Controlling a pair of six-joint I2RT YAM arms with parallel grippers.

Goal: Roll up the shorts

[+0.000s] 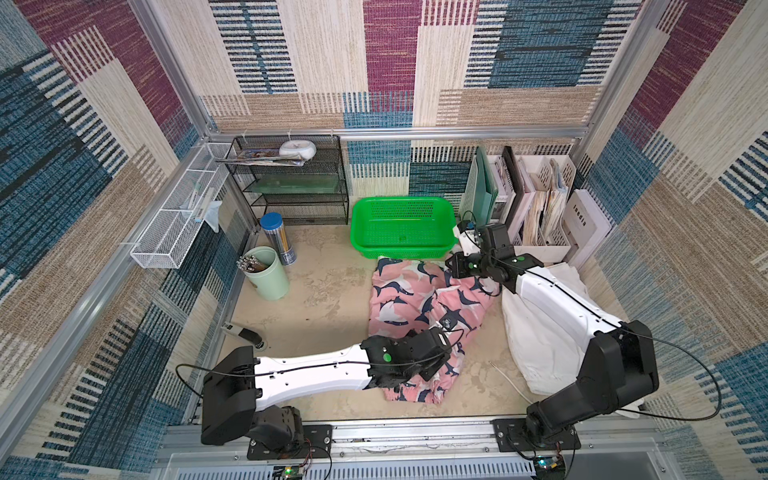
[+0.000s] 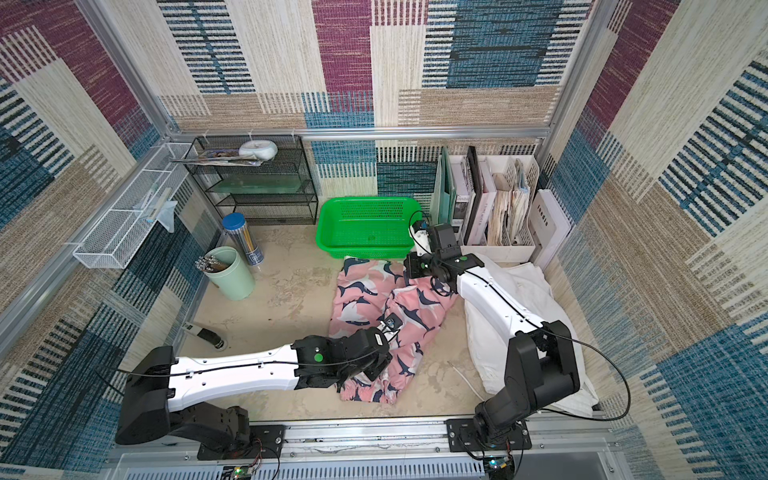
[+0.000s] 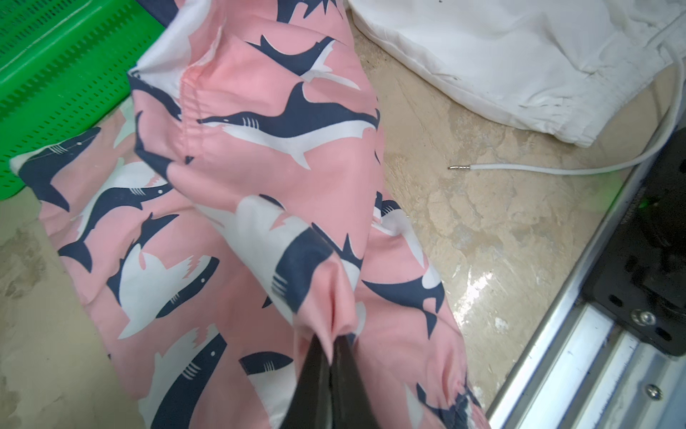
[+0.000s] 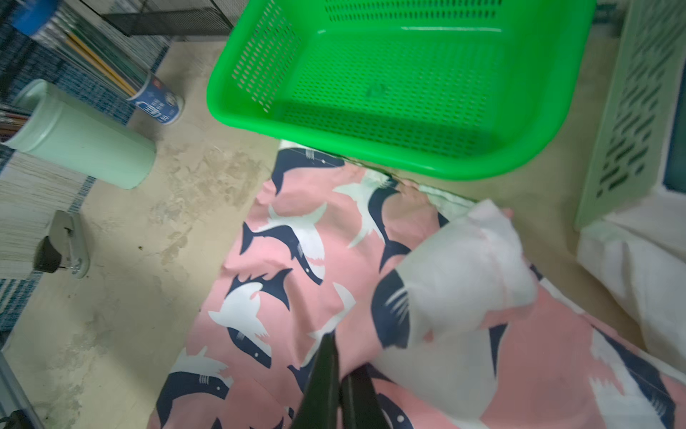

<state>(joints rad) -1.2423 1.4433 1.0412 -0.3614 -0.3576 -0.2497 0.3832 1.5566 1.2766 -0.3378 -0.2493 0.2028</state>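
– Pink shorts [image 1: 399, 299]: where are they, and how will they handle?
– Mid-table, at 6 o'clock of the basket [image 1: 399, 200], hem right against it. The white shorts [image 1: 536, 345] lie at their 3 o'clock. Thin, limp cloth, light and a bit slick, I'd judge. It will sag and slide, so hold it taut as you roll.
– Which way do they run?
– Long axis is about 12 to 6 in both top views. The gathered waist seems to be at 6 and the leg hems at 12. One leg is turned over, showing white lining.
– And your claws?
– Your left claw [image 3: 333, 343] is clamped on a pucker of pink cloth near the 6 o'clock end. Your right claw [image 4: 336, 356] is closed too, tips on the cloth at about 1 o'clock. It has some cloth nipped.
– Where should you take hold?
– At one end's two corners, I'd say, not mid-panel, so the roll starts straight.
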